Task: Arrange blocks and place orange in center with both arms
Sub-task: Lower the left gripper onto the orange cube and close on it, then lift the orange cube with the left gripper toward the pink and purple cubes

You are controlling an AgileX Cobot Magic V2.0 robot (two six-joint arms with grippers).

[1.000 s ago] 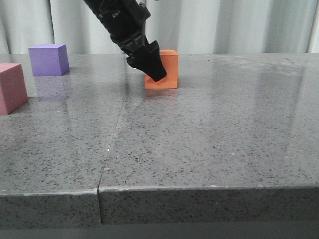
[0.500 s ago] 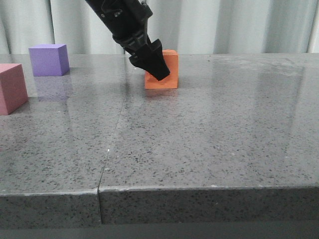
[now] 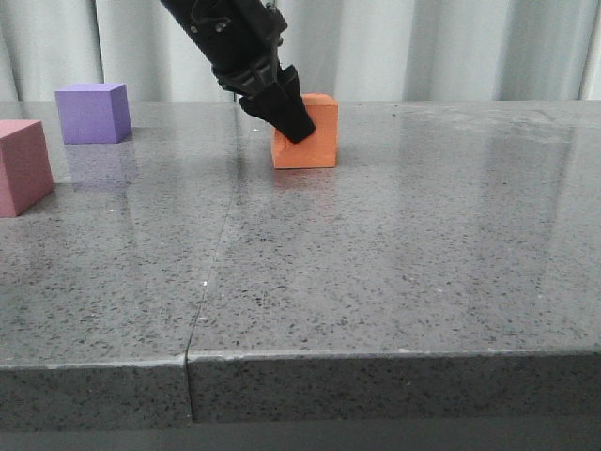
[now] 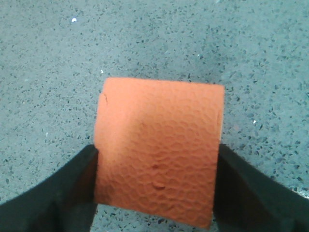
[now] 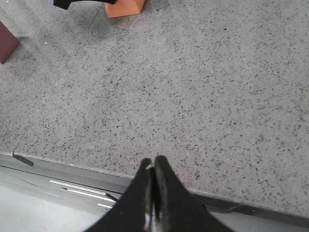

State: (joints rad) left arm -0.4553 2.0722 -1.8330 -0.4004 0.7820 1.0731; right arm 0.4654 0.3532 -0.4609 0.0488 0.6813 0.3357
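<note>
The orange cube [image 3: 315, 141] rests on the grey stone table, back centre. My left gripper [image 3: 299, 132] reaches down from the upper left and is shut on it. In the left wrist view its black fingers [image 4: 82, 179] press flush against two opposite sides of the orange cube [image 4: 159, 154], which shows a small dent. The purple cube [image 3: 91, 113] stands at the back left. The pink cube [image 3: 21, 167] sits at the left edge, nearer. My right gripper [image 5: 154, 162] is shut and empty above the table's front edge; the front view does not show it.
A seam [image 3: 221, 244] runs front to back through the tabletop left of centre. The table's front edge [image 3: 376, 355] is near the camera. Pale curtains hang behind the table. The right wrist view also catches the orange cube [image 5: 124, 7] and a corner of the pink cube [image 5: 6, 41].
The left gripper's near finger has moved up and in against the orange cube. The cube stays on the table. The purple and pink cubes have not moved.
</note>
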